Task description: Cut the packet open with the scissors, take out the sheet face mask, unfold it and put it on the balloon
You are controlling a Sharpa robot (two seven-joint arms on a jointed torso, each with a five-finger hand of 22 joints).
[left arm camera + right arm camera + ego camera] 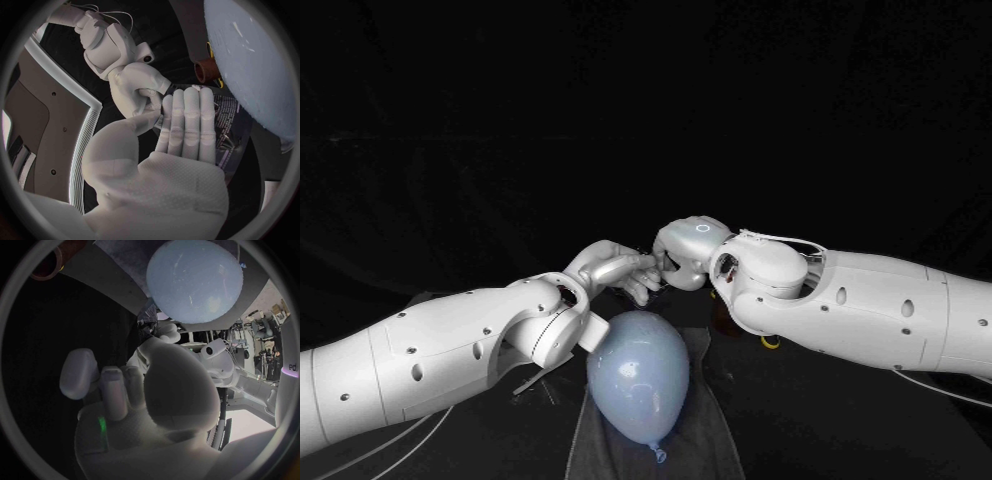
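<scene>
- Setting: black counter (848,420) against a dark background. A grey sheet (711,440) lies on it near the robot.
- Left hand (617,272): we log it just beyond the far end of the balloon. Its fingers (187,115) are straight and close together, laid flat along the packet. We cannot tell whether they grip the packet or only press on it.
- Packet (230,131): dark, with purple print, lying under and beside the left fingers, close to the balloon. We cannot tell whether an edge has been cut.
- Balloon (639,372): pale blue, lying lengthwise on the grey sheet with its knot toward the robot. The surface is bare, with no mask on it.
- Right hand (682,255): meets the left hand fingertip to fingertip at the packet's end. Its fingers are curled in toward that edge. We cannot tell whether they pinch it.
- Scissors (205,71): a yellow ring handle beside a reddish-brown tube, lying by the balloon under the right arm. Neither hand holds them.
- Progress, as we judge it: no mask is out, so both hands seem to be working at the packet. Drawing out the mask, unfolding it and laying it on the balloon all remain.
</scene>
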